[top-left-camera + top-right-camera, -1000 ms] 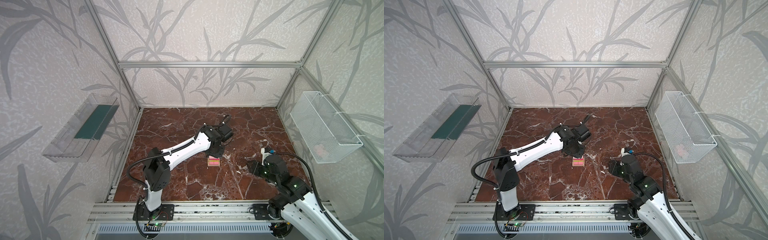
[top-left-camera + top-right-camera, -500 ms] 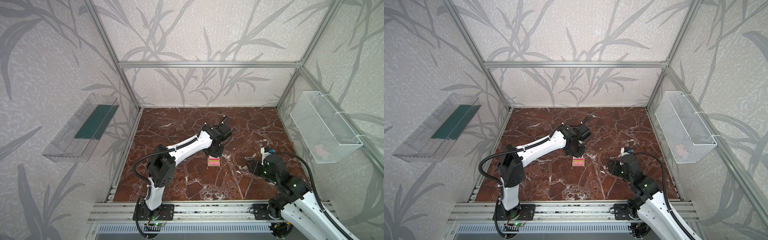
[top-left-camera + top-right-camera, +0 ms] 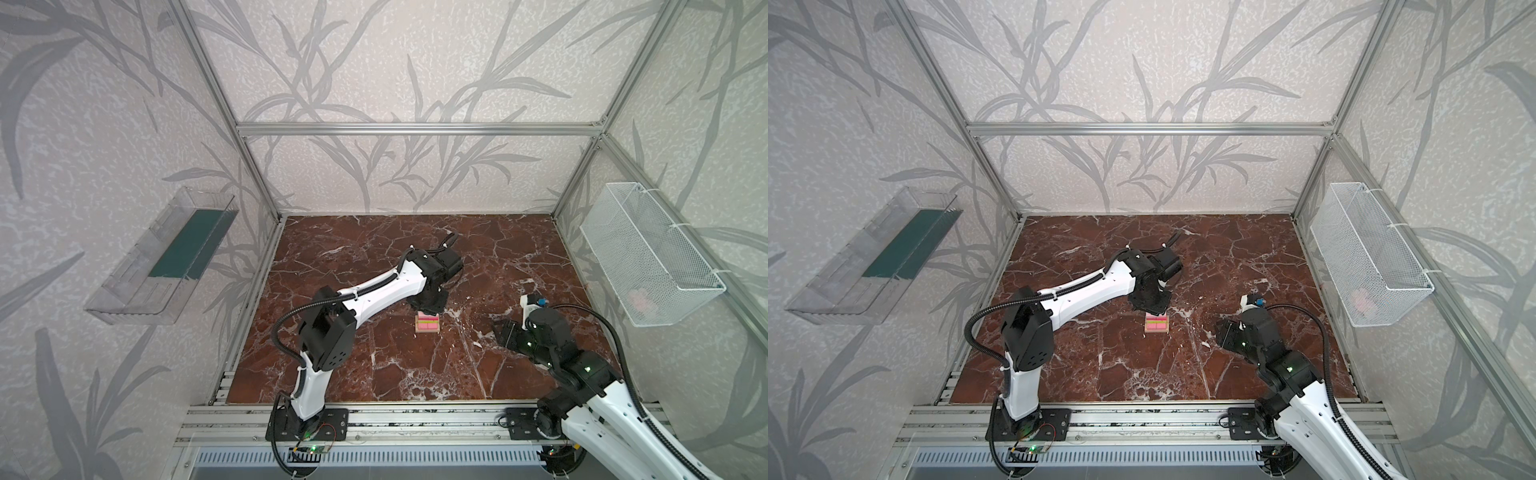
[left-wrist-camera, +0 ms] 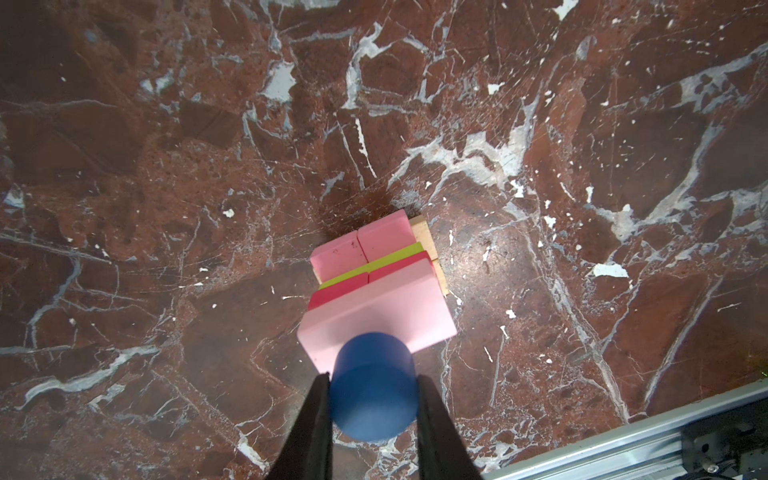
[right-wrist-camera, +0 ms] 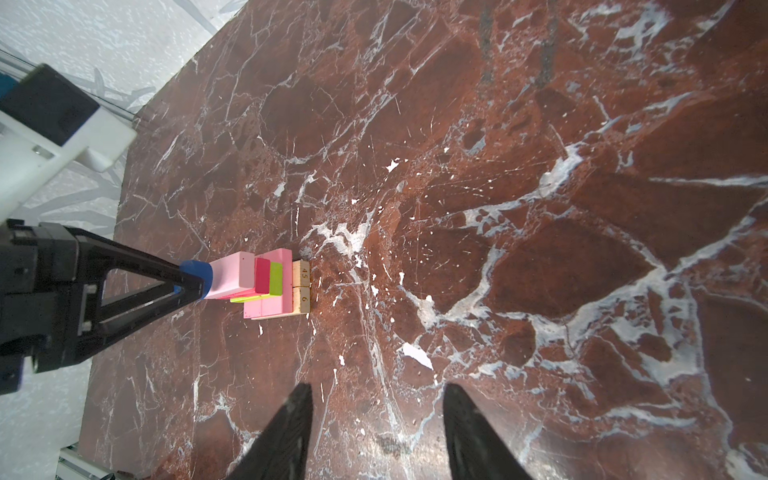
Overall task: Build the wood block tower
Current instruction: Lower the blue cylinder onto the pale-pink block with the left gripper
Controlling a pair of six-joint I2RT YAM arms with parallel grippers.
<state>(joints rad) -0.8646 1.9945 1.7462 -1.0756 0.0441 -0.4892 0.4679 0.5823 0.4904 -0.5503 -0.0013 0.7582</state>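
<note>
Jaws of the left gripper [image 4: 372, 379] clench the blue disc [image 4: 374, 401] by its curved sides at the top of the tower [image 4: 376, 316] — likely light, slick, roll-prone — while the right gripper [image 5: 378, 388], well apart, gapes empty.

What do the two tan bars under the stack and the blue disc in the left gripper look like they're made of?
The tan bars: bare, unpainted wood by the look, pale and dull, with numbers marked on their ends. The blue disc, clamped in the left gripper: likely wood too, under smooth matte blue paint, but no grain shows, so that stays open.
</note>
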